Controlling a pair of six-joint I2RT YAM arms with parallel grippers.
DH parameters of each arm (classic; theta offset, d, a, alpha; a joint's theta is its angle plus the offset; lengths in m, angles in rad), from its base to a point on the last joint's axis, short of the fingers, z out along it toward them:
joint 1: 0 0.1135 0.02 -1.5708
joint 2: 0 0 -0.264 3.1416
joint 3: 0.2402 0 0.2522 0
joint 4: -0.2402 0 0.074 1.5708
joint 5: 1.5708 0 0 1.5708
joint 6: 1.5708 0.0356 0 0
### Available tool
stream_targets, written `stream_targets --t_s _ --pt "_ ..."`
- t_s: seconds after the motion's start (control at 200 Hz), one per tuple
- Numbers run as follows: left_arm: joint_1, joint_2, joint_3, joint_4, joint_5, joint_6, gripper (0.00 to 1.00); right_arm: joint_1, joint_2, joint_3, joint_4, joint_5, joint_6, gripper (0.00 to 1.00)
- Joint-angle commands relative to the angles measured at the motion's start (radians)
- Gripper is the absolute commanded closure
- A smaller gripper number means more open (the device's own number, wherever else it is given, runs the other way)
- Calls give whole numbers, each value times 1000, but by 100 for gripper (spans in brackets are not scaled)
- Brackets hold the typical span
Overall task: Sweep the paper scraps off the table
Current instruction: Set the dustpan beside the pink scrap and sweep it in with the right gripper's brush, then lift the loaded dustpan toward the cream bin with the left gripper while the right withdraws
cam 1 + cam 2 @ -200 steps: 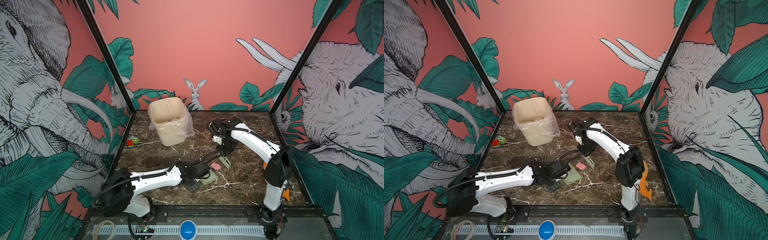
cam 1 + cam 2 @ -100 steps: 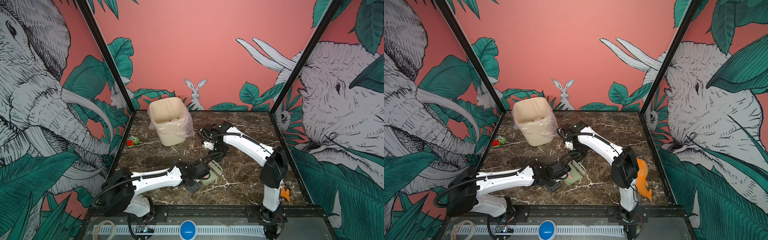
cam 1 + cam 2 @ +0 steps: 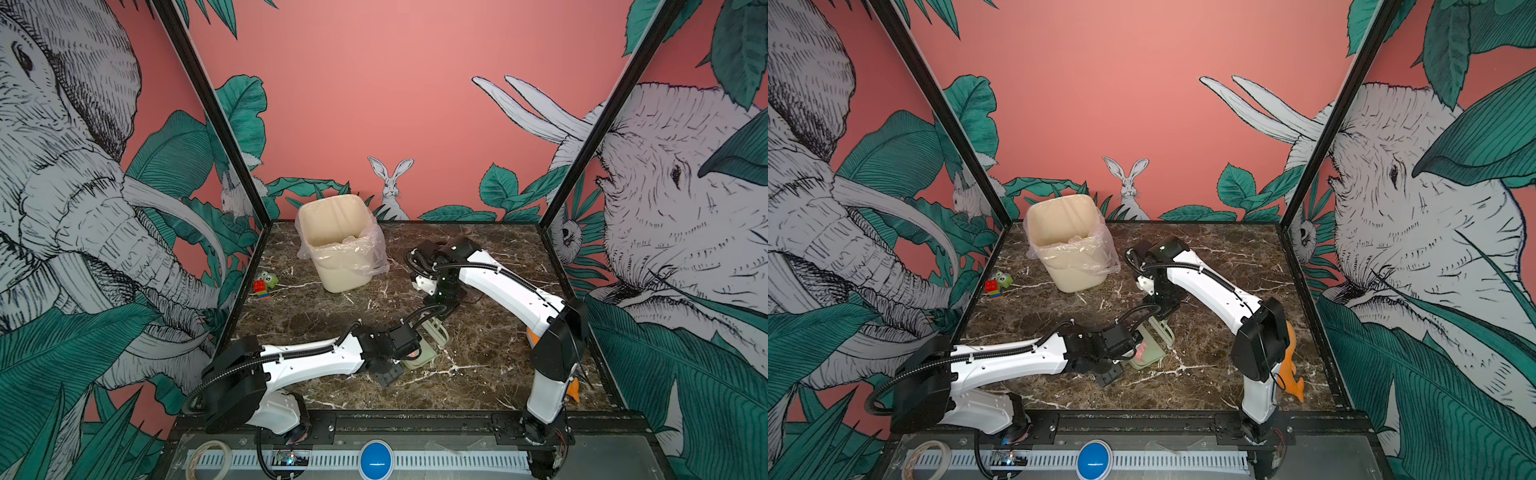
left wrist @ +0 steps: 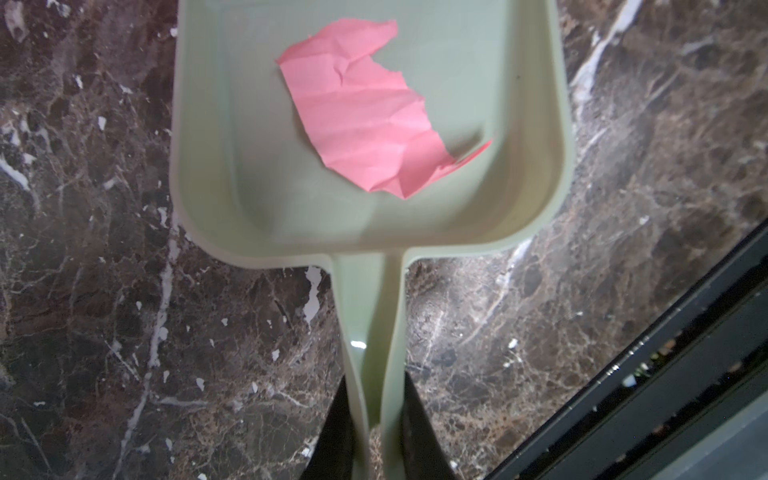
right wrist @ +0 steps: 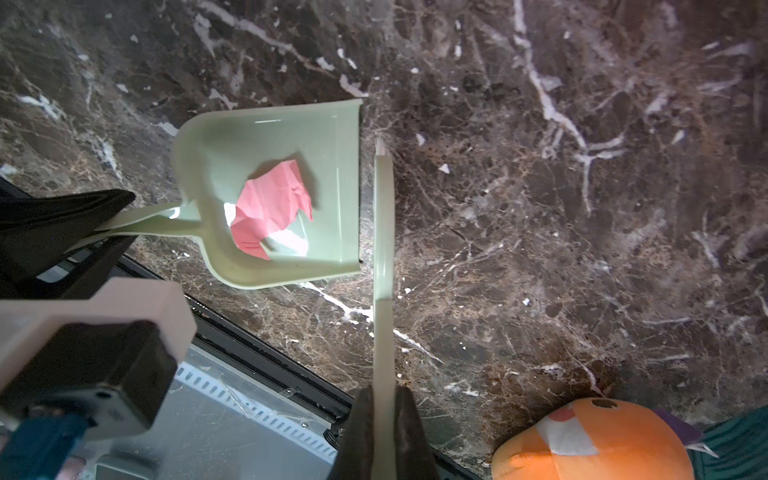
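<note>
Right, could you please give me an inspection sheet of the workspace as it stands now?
Surface: dark marble-pattern table, white veins, black frame.
Job's things: one pink paper scrap lies in the pale green dustpan; brush beside its open mouth.
Clutter: lined bin at the back; toy blocks by the left edge; orange fish toy by the right arm's base.
Claws: left claw shut on the dustpan's handle; right claw shut on the brush.
Cables: black cable loops off the left wrist; no snag seen.
Surroundings: pink walls with jungle mural.
</note>
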Motion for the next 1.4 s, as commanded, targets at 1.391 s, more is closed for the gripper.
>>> stream_targets --t_s 1.391 --pt "291 -287 654 -504 -241 91 90 -234 -352 -277 100 -38 50 100"
